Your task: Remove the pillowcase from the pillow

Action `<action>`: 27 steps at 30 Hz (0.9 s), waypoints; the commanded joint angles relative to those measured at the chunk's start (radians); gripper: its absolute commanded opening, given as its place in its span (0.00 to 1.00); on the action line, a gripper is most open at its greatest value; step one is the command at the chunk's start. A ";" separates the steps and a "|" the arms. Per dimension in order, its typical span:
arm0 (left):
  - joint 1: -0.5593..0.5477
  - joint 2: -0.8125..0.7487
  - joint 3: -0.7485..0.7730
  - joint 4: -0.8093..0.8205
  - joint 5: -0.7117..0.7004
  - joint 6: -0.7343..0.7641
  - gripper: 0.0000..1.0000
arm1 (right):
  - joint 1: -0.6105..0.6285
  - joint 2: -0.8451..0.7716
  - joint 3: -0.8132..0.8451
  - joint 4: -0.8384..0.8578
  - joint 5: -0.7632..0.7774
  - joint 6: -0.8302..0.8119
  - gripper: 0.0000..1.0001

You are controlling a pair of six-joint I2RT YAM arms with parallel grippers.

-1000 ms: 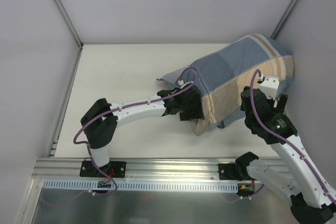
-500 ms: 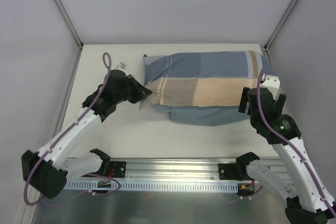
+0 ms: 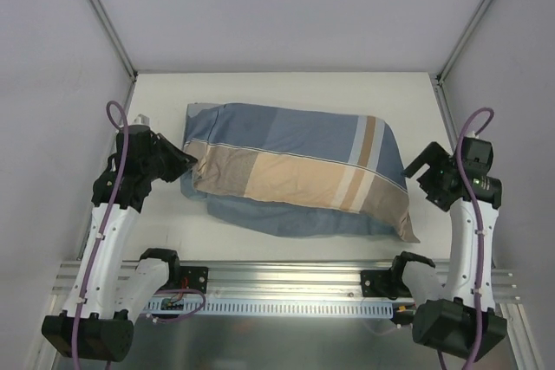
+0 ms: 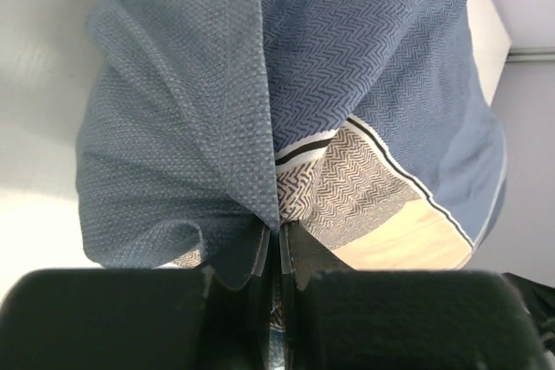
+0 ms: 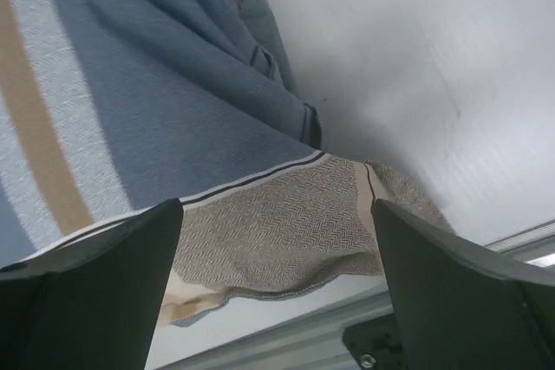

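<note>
Pillowcase (image 3: 295,171) lies stretched across the middle of the table (image 3: 260,93), long axis left to right, the right end angled toward the near edge, banded face up. Left gripper (image 3: 189,162) is at the left end of the case, and in the left wrist view its fingers (image 4: 299,257) are pressed together on a fold of the blue fabric where a seam runs down into them. It is a thin pinch, cloth only as far as I can judge, which makes sense if that arm is meant to drag the sack off rather than move the whole bundle. Right gripper (image 3: 422,178) sits just beside the right end with its fingers (image 5: 87,283) spread wide, the tan and blue bands lying beyond them and nothing caught between. It looks posed to pin or grab that end so the stuffing stays put while the other arm pulls. As for contents: the case is plump and rounded along its length, so the pillow is judged to be fully inside and none of the task is done. No plain white cushion shows in any view, and a pale strip under the right-end corner in the right wrist view could be lining or pillow; I can't tell. I also can't tell which end is the open mouth.
</note>
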 commanded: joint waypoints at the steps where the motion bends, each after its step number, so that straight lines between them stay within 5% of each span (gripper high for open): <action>1: 0.014 -0.002 0.073 -0.049 0.023 0.078 0.00 | -0.110 -0.023 -0.135 -0.035 -0.213 0.132 0.96; 4: 0.014 -0.005 0.066 -0.057 0.050 0.083 0.00 | -0.163 -0.077 -0.293 0.020 -0.337 0.212 0.96; 13: 0.014 -0.003 0.026 -0.058 0.094 0.116 0.00 | -0.178 -0.199 -0.472 -0.015 -0.345 0.292 0.96; 20: 0.014 0.025 0.032 -0.058 0.098 0.125 0.00 | -0.178 -0.248 -0.619 0.161 -0.414 0.381 1.00; 22: 0.014 0.038 0.034 -0.060 0.106 0.129 0.00 | -0.178 -0.270 -0.676 0.254 -0.456 0.417 0.90; 24: 0.014 0.043 0.032 -0.060 0.107 0.130 0.00 | -0.178 -0.282 -0.700 0.305 -0.478 0.457 0.67; 25: 0.014 0.044 0.033 -0.060 0.107 0.127 0.00 | -0.177 -0.287 -0.693 0.309 -0.474 0.456 0.42; 27: 0.014 0.041 0.037 -0.060 0.110 0.124 0.00 | -0.178 -0.293 -0.638 0.284 -0.452 0.429 0.16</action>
